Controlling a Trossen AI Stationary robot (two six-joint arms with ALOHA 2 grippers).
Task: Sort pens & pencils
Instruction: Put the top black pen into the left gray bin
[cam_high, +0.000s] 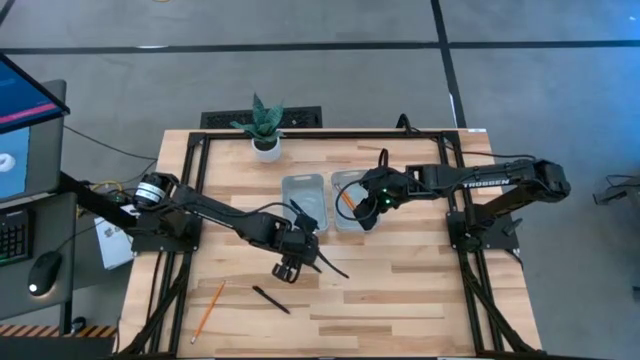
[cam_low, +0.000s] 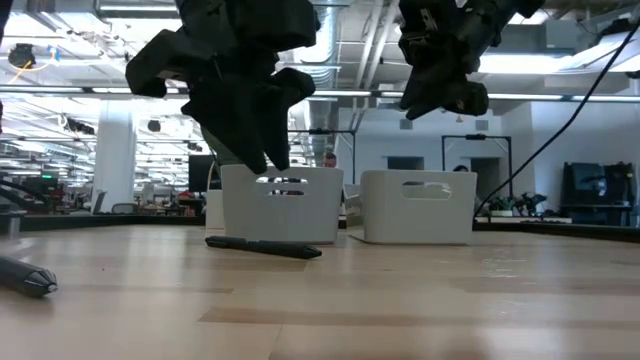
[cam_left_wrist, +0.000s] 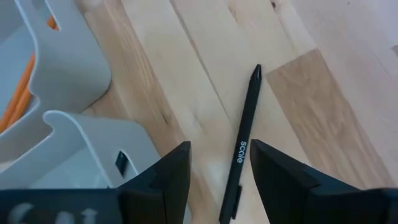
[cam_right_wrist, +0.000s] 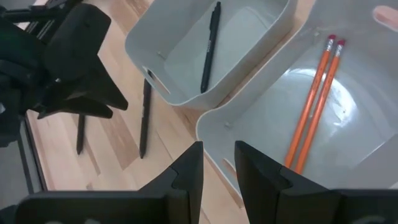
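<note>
My left gripper (cam_left_wrist: 219, 169) is open and hangs above the table just in front of the bins (cam_high: 288, 268). A black pen (cam_left_wrist: 244, 146) lies flat on the wood below the gap between its fingers, untouched (cam_low: 262, 246). A second pen (cam_high: 270, 299) and one orange pencil (cam_high: 208, 310) lie nearer the near edge. My right gripper (cam_right_wrist: 219, 165) is open and empty, above the right grey bin (cam_high: 368, 210). That bin (cam_right_wrist: 367, 143) holds two orange pencils (cam_right_wrist: 317, 93). The left bin (cam_right_wrist: 261, 37) holds one pen (cam_right_wrist: 210, 50).
A potted plant (cam_high: 264, 128) stands at the far edge behind the two bins, which sit side by side mid-table (cam_low: 282, 205) (cam_low: 418, 205). Bare wood stretches toward the table's near right. A monitor, keyboard and mouse sit off the table's left side.
</note>
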